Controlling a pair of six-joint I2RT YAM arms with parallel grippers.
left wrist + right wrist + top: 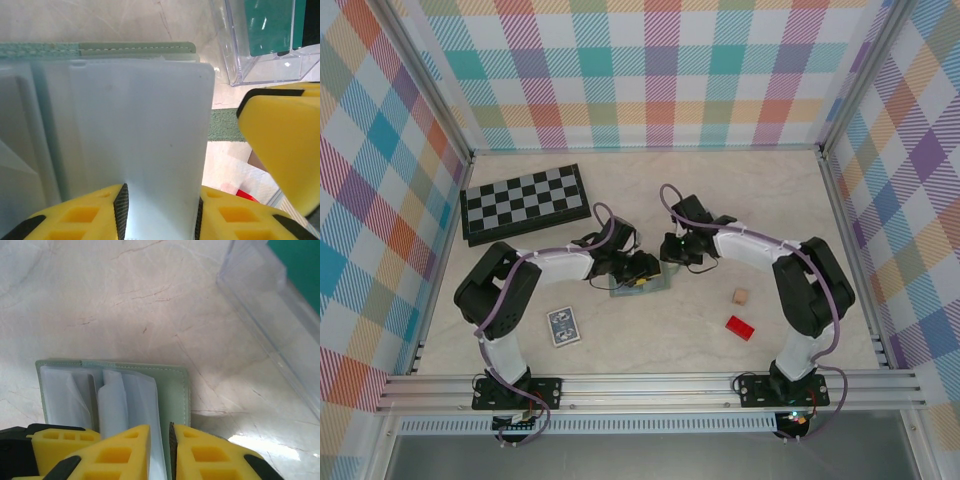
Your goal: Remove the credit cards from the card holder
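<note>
Yellow fingers (75, 217) right up against the left wrist lens, and the left pincer (160, 212) is part open over a cloudy plastic sleeve, dark pads standing apart! That sleeve runs forward to the stitched green rim of the wallet (135, 48). Whether a card is tucked in it, I can't tell. My read: this is not the pull, with no card gripped and the jaws still apart.

Across to the middle now, and the wallet lies open and flat on the marble table (125, 300), sleeves facing up. Over its right-hand panel, as that wrist sees it, sits the right pincer (160, 452), jaws slightly open above the panel's edge. It's on the move, not pinning the soft wallet. From above, the two pincers meet nose to nose over it.

Further right, a clear tray (270, 305) sits near the wallet, close enough to crowd the right arm. Well apart on the right, a small wooden block (740, 296) and a red block (740, 327) are out of the play.
</note>
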